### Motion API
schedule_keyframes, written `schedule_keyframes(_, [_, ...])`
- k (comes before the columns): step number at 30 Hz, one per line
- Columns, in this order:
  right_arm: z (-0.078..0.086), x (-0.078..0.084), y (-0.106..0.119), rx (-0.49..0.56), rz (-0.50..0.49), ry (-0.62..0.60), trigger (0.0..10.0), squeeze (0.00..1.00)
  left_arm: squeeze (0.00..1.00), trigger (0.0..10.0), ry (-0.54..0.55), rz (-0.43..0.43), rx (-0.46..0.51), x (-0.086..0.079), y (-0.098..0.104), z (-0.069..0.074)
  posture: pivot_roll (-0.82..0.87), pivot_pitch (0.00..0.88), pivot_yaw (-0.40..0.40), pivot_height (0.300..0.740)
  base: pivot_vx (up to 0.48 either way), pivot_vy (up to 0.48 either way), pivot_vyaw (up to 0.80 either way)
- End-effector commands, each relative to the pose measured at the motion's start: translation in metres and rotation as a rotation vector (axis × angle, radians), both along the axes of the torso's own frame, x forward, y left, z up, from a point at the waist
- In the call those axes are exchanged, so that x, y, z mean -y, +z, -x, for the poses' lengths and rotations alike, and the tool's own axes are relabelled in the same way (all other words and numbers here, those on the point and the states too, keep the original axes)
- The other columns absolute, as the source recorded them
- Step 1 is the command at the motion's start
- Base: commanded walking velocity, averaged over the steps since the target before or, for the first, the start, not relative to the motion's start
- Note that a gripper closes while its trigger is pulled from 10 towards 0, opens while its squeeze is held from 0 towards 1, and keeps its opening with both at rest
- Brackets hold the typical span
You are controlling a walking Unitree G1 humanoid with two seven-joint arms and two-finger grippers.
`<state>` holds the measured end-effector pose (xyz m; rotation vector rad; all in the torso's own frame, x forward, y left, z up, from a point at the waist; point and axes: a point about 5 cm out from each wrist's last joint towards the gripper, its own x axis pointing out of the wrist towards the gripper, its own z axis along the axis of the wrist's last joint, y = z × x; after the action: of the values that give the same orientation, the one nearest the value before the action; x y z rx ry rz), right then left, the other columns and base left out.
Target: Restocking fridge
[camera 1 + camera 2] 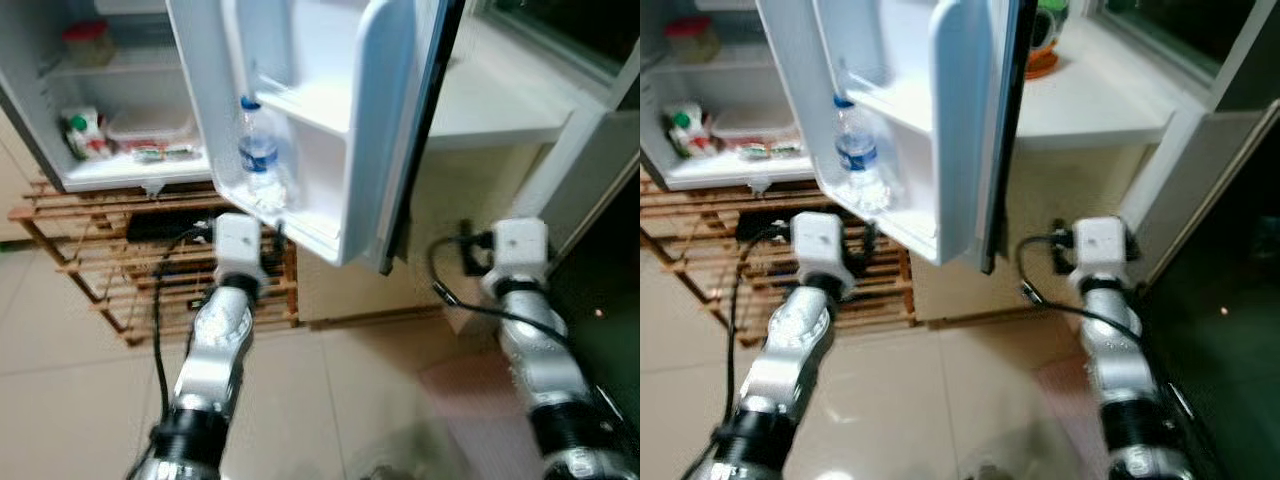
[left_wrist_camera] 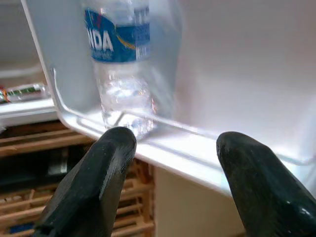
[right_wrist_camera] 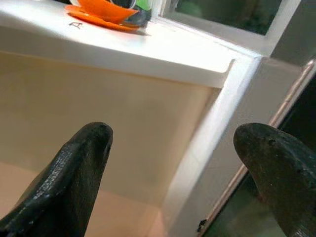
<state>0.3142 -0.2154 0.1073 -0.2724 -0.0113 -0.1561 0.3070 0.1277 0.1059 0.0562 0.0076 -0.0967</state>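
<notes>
I stand facing an open fridge. A water bottle with a blue label stands upright in the lowest shelf of the fridge door. My left gripper is just below that shelf, fingers spread wide and holding nothing. My right gripper is also wide open and empty, pointing at a white ledge carrying an orange dish.

Water bottle stands in door shelf beyond spread hand.
</notes>
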Motion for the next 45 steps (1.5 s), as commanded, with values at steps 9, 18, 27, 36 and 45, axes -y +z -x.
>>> schedule_keyframes(9, [-0.036, -0.008, 0.006, -0.032, 0.037, -0.001, 10.0, 0.0, 0.0, 10.0, 0.085, -0.17, -0.306, -0.031, -0.059, 0.011, -0.01, 0.022, -0.003, 0.74, 0.0, 0.0, 0.0])
schedule_keyframes(18, [-0.065, -0.007, 0.034, -0.021, 0.103, -0.011, 10.0, 0.0, 0.0, 10.0, 0.069, -0.203, -0.503, -0.035, -0.104, 0.03, -0.01, 0.127, -0.014, 0.74, 0.0, 0.0, 0.0])
schedule_keyframes(27, [-0.073, -0.011, 0.043, -0.011, 0.069, 0.016, 10.0, 0.0, 0.0, 10.0, 0.08, -0.229, -0.569, -0.039, -0.126, 0.051, -0.01, 0.192, -0.039, 0.74, 0.0, 0.0, 0.0])
schedule_keyframes(36, [-0.082, -0.022, 0.06, 0.029, -0.006, 0.07, 10.0, 0.0, 0.0, 10.0, 0.088, -0.255, -0.556, -0.041, -0.133, 0.078, 0.0, 0.259, -0.064, 0.74, 0.0, 0.0, 0.0])
schedule_keyframes(45, [-0.088, -0.046, 0.067, 0.037, -0.075, 0.132, 10.0, 0.0, 0.0, 10.0, 0.099, -0.26, -0.565, -0.042, -0.135, 0.09, 0.01, 0.287, -0.071, 0.74, 0.0, 0.0, 0.0])
